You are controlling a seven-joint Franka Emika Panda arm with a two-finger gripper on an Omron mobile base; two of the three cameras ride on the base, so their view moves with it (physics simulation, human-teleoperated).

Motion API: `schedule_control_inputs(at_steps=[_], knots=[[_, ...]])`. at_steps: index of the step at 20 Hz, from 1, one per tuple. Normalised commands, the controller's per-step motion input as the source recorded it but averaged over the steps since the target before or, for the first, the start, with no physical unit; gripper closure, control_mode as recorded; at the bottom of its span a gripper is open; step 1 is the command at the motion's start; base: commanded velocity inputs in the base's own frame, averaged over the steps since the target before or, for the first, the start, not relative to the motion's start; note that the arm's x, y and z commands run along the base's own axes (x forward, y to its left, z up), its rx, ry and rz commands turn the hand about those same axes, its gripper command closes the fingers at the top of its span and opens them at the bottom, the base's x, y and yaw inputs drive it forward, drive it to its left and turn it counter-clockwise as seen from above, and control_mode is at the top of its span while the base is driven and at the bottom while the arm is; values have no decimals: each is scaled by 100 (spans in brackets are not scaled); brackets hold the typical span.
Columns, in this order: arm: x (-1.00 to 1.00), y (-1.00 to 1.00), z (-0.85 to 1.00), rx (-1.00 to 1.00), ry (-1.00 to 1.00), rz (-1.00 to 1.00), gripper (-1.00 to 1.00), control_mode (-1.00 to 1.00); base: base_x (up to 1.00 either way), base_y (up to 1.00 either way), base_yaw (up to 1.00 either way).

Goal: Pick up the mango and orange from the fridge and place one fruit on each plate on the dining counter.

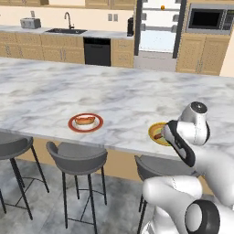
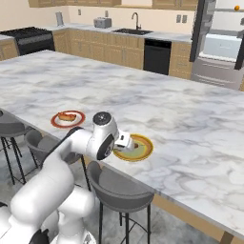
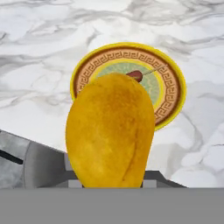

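Note:
My gripper (image 2: 126,143) is shut on the mango (image 3: 111,131), a big yellow-orange fruit that hides the fingertips in the hand view. It hangs just above the near edge of the yellow-rimmed plate (image 3: 174,87), which carries a small dark red bit at its greenish centre. This plate (image 2: 143,145) lies near the front edge of the dining counter (image 1: 114,87). To its left is the red-rimmed plate (image 1: 85,122) with a bun-like food on it. The orange (image 1: 162,7) sits on a top shelf of the open fridge (image 1: 157,32) at the far wall.
Grey stools (image 1: 77,157) stand along the near side of the counter, one (image 2: 119,190) right below the gripper. At the back wall are a sink (image 1: 66,31), a black dishwasher (image 1: 97,51) and a microwave (image 1: 208,19).

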Motion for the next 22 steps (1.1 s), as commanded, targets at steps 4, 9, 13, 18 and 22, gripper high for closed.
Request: schedule_control_inputs(at_steps=[4, 9, 13, 18, 22], knots=[[73, 0, -1, -3, 19, -6, 100, -100, 0, 0, 0], [31, -20, -13, 0, 10, -3, 100, -100, 0, 0, 0], [11, -39, -29, 1, 12, 0, 100, -100, 0, 0, 0], [8, -50, -45, 4, 9, 0, 100, -100, 0, 0, 0], [40, -20, -28, 1, 16, 0, 100, -100, 0, 0, 0]])
